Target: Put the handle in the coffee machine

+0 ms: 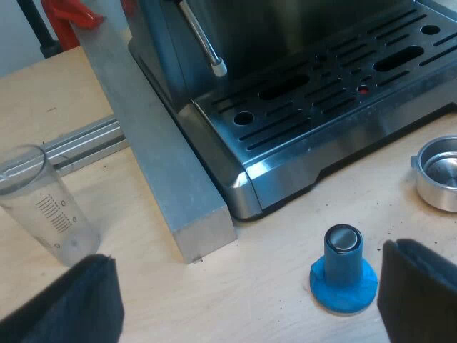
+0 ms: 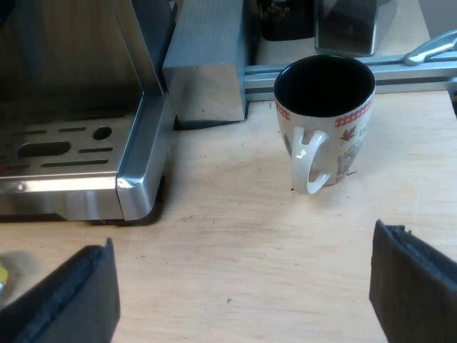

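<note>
left gripper [image 1: 243, 311] wide, empty; blue tamper [image 1: 343, 271] and metal holder [image 1: 433, 187] at the espresso machine's [image 1: 314, 100] front; right gripper [image 2: 239, 296] wide, mug [image 2: 325, 125] beside the machine

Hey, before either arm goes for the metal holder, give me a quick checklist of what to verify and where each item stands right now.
1. Open, empty left end effector: ok.
2. Open, empty right end effector: ok.
3. Loose metal holder on the table by the espresso machine: ok.
4. Which way the holder's handle points: cannot tell.
5. Upright blue tamper, apart from the holder: ok.
6. Upright mug, apart from the machine: ok.
</note>
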`<state>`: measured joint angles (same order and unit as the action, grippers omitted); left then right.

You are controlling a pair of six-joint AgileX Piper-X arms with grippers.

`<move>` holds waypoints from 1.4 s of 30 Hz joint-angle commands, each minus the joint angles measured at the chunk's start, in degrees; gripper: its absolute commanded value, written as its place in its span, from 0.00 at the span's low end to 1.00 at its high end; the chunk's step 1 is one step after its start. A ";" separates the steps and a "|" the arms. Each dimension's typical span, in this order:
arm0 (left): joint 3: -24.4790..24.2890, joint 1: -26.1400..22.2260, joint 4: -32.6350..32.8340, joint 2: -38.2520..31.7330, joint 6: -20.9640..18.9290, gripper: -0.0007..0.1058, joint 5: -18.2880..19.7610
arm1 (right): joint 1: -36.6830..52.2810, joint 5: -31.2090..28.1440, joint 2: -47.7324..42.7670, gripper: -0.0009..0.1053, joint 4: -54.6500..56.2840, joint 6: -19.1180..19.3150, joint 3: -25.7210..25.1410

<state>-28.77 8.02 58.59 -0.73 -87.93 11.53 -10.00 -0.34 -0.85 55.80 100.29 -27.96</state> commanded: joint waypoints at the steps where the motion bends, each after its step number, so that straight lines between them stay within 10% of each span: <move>1: -0.56 0.27 -0.61 -7.96 -0.56 0.71 -0.27 | 0.02 0.34 -2.16 0.71 -0.63 -0.13 -0.17; 21: -7.04 0.27 -0.26 9.16 0.72 0.75 14.45 | 0.02 9.77 2.92 0.71 4.21 -2.40 -5.82; 30: -12.07 0.27 2.52 18.92 8.04 0.75 26.96 | 0.02 22.68 17.09 0.71 5.03 0.81 -10.11; 42: -12.99 0.27 3.31 28.50 20.23 0.75 28.20 | 0.02 27.57 37.93 0.71 7.59 10.76 -19.13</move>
<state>-41.33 8.02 61.66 27.32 -68.48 38.52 -10.00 26.35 36.96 63.07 109.81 -46.25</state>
